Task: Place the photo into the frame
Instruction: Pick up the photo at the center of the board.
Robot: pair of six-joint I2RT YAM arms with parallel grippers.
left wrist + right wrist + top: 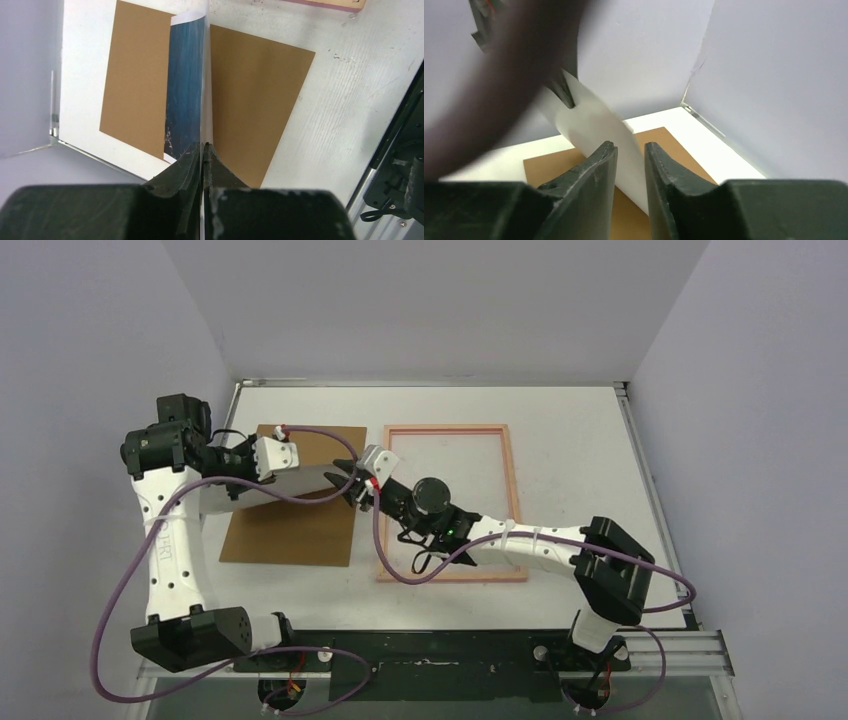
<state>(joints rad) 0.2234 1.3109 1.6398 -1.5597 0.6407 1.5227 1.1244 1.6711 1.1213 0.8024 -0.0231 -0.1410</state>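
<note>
My left gripper [296, 468] is shut on one end of the photo [318, 480] and holds it on edge above the brown backing board [290, 530]. In the left wrist view the photo's blue face [185, 85] runs away from the shut gripper [203, 145]. My right gripper [350, 483] is at the photo's other end. In the right wrist view it [630, 147] is open, with the photo's white back [594, 130] between the fingers and a gap showing. The pink frame [515, 500] lies flat to the right of the board, under my right arm.
The backing board also shows under the photo in the left wrist view [250, 90] and in the right wrist view [554, 165]. A corner of the frame [330, 4] shows at the top of the left wrist view. White walls enclose the table on three sides.
</note>
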